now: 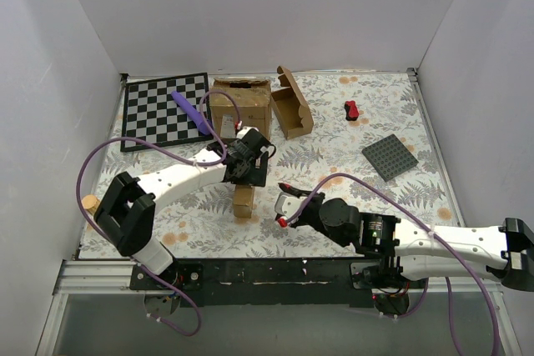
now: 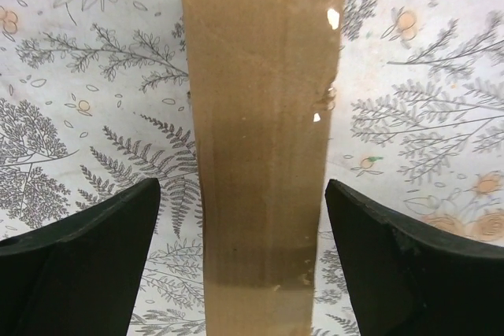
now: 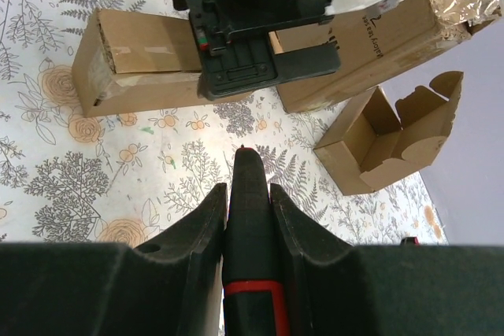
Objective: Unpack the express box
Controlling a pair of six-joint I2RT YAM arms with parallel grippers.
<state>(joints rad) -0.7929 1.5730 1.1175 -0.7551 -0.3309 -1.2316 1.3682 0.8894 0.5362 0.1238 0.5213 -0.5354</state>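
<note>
Top external view: the express box (image 1: 244,203) lies on the floral table (image 1: 334,164), just under the left gripper (image 1: 244,181). Left wrist view: its spread fingers (image 2: 87,265) flank the box without touching. Right wrist view: the right gripper (image 3: 248,196) pinches a black tool (image 3: 250,234) with a red tip.

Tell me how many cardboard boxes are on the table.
3. A small closed mailer between the open fingers of the left gripper, near the front; a large carton at the back beside the checkerboard; an open mailer just right of that carton. More could hide behind the carton.
</note>
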